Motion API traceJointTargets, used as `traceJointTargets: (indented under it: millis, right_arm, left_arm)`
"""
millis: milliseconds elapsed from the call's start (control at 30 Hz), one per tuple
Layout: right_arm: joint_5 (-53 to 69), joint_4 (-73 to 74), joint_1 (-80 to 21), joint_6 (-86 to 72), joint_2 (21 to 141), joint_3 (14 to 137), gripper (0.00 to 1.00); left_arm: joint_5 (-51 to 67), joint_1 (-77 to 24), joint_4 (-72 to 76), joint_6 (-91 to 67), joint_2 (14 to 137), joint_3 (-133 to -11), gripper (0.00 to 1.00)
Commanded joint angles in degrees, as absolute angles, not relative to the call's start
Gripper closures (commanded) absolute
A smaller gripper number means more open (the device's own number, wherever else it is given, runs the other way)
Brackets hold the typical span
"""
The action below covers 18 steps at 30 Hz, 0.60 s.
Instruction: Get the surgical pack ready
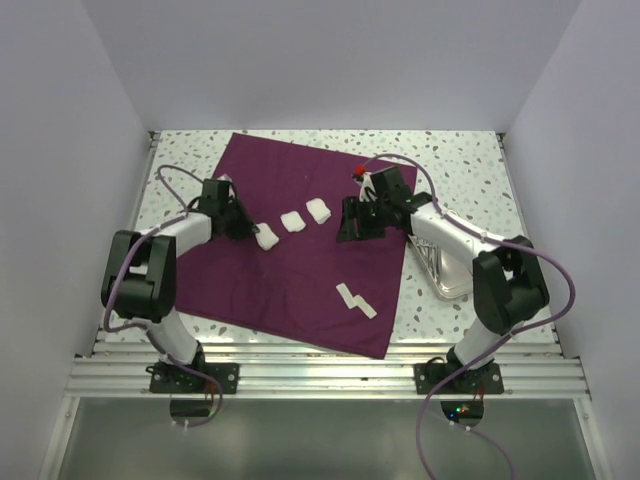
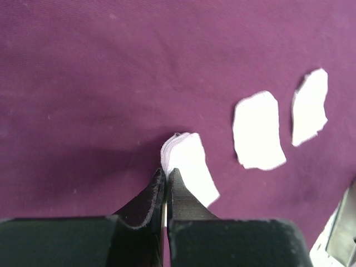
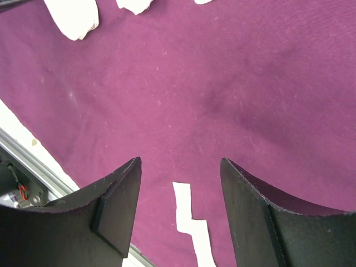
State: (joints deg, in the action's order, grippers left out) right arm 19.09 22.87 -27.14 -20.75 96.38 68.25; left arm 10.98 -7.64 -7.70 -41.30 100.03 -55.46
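The cloth (image 1: 300, 270) was a plain deep maroon-purple. The gauze squares (image 1: 292, 221) on it were white. The table (image 1: 470, 160) was white with grey speckles, and the tray (image 1: 450, 292) was silver. The left gripper (image 2: 166, 173) and right gripper (image 3: 181, 162) were black, and the cables (image 1: 419, 440) were lilac.

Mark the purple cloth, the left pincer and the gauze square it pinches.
purple cloth (image 1: 300, 280), top view, bare centre
left pincer (image 2: 167, 173), left wrist view, between fingertips
gauze square (image 2: 189, 167), left wrist view, middle

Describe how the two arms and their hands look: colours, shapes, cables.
Both the left arm and right arm have black joints, white link covers and a looping purple cable. The left hand and right hand are black, with two tapered fingers. A small red part sits by the right wrist.
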Motion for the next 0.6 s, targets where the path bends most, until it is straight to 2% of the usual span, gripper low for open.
traceJointTargets:
  millis: [0, 233, 333, 567]
  right_arm:
    - [21.7, 22.9, -27.5, -17.5, 96.4, 71.2, 0.37]
    - [35.5, 19.9, -28.7, -15.6, 94.3, 72.0, 0.32]
    - [39.9, 20.3, -31.3, -14.2, 94.2, 73.4, 0.18]
    - [46.4, 15.5, -34.1, -14.9, 90.7, 73.5, 0.18]
  left_arm:
    - [12.6, -8.1, -4.0, -38.3, 93.2, -53.8, 1.00]
    - [18.3, -9.6, -4.6, -34.3, 83.5, -52.4, 1.00]
    - [22.4, -11.9, -3.7, -33.8, 79.4, -51.0, 1.00]
    - [27.9, -17.8, -2.3, -32.2, 70.1, -47.4, 1.00]
